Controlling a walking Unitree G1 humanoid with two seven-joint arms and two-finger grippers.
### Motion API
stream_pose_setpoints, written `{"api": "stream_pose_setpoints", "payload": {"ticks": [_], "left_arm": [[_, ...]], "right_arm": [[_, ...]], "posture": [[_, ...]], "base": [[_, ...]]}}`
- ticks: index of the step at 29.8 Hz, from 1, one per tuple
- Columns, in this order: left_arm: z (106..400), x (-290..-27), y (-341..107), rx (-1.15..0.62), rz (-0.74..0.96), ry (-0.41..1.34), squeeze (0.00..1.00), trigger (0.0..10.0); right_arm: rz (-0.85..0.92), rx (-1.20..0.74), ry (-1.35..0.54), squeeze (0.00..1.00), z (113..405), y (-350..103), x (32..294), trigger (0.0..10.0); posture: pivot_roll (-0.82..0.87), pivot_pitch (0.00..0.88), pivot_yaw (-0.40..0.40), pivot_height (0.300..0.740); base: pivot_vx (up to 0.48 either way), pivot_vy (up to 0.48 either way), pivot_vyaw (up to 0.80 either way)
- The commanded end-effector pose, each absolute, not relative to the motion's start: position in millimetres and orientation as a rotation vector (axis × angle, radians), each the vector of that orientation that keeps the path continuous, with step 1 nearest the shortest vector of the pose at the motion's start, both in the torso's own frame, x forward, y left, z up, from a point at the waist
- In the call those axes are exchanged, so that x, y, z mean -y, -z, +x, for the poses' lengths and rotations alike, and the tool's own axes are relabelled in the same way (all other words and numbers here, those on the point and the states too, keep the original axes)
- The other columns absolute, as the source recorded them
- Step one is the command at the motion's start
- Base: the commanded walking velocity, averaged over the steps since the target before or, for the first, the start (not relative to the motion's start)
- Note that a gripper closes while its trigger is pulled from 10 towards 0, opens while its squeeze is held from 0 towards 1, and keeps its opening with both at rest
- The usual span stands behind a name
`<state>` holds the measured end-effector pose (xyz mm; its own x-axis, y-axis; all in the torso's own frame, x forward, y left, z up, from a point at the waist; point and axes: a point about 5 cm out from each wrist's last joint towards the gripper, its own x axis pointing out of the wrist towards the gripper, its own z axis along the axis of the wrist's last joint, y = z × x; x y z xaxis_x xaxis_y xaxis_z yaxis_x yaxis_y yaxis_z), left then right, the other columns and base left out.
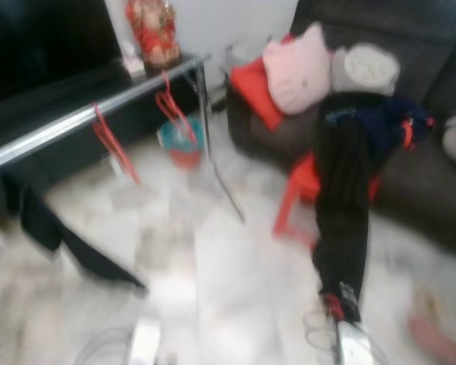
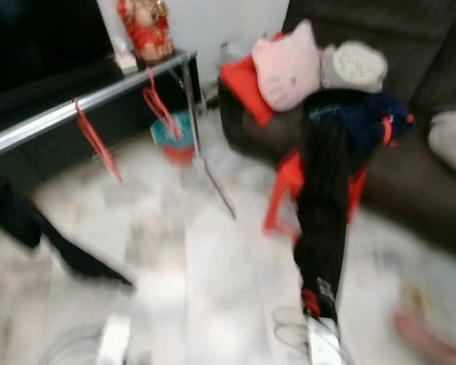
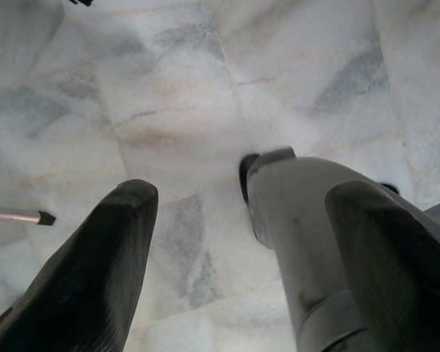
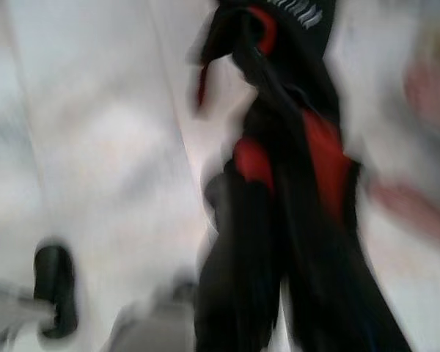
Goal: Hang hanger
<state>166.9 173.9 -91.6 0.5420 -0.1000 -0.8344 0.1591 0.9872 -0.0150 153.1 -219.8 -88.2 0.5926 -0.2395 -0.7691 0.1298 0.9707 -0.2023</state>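
Nearest, the right gripper (image 1: pixel 342 323) clasps a black garment (image 1: pixel 346 213) with red trim. Left gripper's fingers (image 3: pixel 95 271) gape empty.

Pink cat-face cushion (image 1: pixel 298 68) on dark sofa (image 1: pixel 425 175), marble floor (image 1: pixel 228 281)

A home living room: a dark sofa (image 1: pixel 410 175) with a pink cushion (image 1: pixel 298 68), marble floor (image 1: pixel 220 289), and a clothes rail (image 1: pixel 91 114) holding red hangers (image 1: pixel 115 148).
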Motion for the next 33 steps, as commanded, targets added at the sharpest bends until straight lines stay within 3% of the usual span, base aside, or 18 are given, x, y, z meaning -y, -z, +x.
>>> {"api": "stream_pose_setpoints", "payload": {"ticks": [1, 21, 33], "left_arm": [[177, -178, 87, -0.962, 0.082, 0.152, 0.00, 10.0], [177, -177, 87, -0.967, 0.073, 0.154, 0.00, 10.0], [177, -178, 87, -0.969, 0.075, 0.154, 0.00, 10.0]], "right_arm": [[-0.112, -0.891, 0.215, 0.00, 158, 87, 215, 10.0], [-0.182, -0.541, 0.170, 0.00, 248, 25, 236, 10.0], [-0.169, -0.536, 0.139, 0.00, 249, 27, 226, 10.0]], "posture": [[-0.06, 0.014, 0.055, 0.740], [-0.06, 0.025, 0.055, 0.740], [-0.05, 0.025, 0.058, 0.740]], "base": [[0.000, 0.000, 0.00], [0.000, 0.000, 0.00], [0.000, 0.000, 0.00]]}}
